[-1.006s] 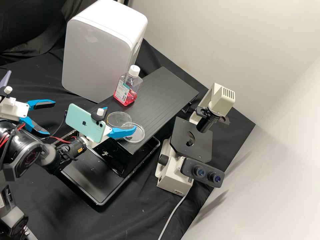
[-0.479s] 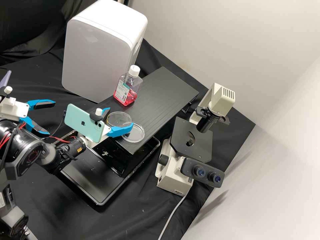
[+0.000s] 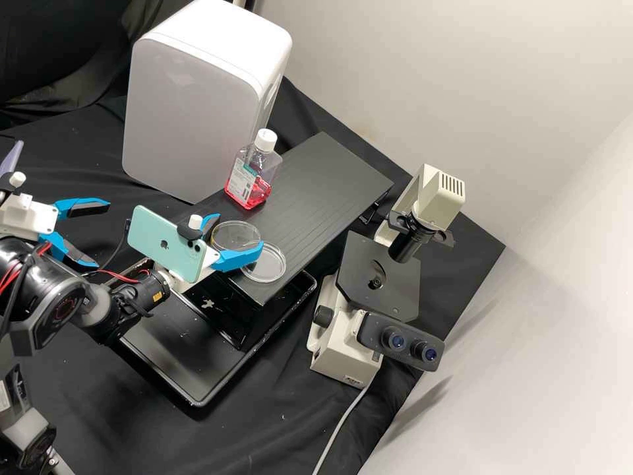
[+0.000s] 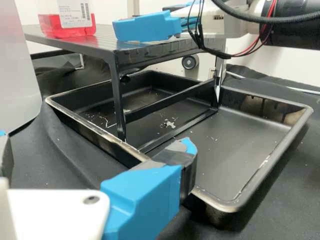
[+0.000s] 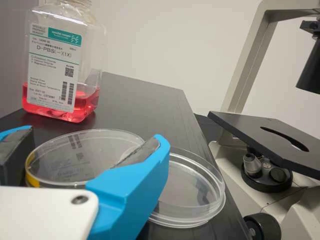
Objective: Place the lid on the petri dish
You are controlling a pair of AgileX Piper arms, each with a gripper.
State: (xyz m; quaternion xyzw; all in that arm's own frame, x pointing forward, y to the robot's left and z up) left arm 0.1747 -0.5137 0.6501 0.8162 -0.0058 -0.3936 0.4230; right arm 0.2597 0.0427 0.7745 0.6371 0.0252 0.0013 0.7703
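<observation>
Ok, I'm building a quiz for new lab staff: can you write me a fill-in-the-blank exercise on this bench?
The bottle has a ___ cap.
At the near end of the shelf are ___ clear round dishes.
Its legs stand in a black ___.
The fingers of the left gripper are ___.
Missing words: white; two; tray; open.
</observation>
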